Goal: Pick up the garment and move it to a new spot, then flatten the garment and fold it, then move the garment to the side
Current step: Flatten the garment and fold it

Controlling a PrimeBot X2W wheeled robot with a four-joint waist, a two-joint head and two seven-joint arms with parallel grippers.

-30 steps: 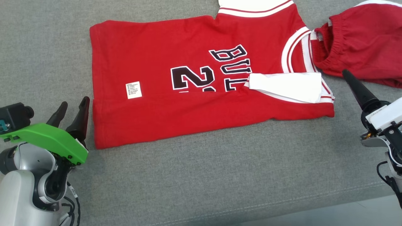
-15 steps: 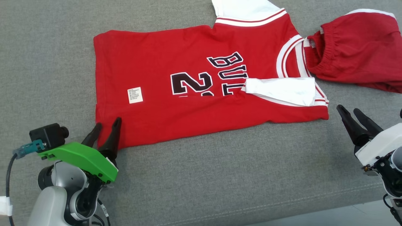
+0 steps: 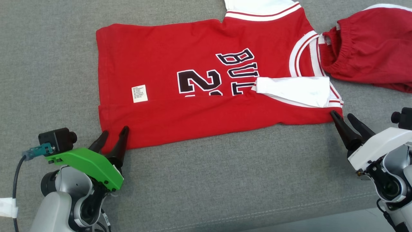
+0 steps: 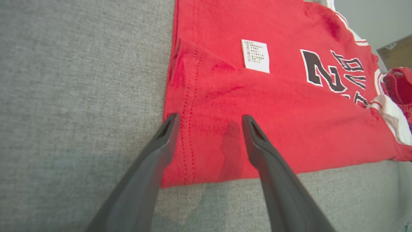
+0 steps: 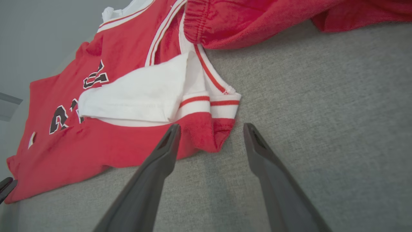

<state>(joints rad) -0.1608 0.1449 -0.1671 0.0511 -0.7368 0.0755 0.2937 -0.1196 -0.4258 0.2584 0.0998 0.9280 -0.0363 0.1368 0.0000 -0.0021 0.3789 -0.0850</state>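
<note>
2 garment (image 3: 151,54) corners: L gripper (image 3: 116,130), R gripper (image 3: 340,113) splayed

you are looking down at a grey woven surface (image 3: 225,180), lying under soft, even light. a stitched seam (image 3: 289,207) is running along its near edge, with pale floor (image 3: 338,224) showing just past it. behind the far side a plain pale wall (image 5: 48,25) is rising, and a cardboard box (image 4: 396,51) is sitting there.
</note>
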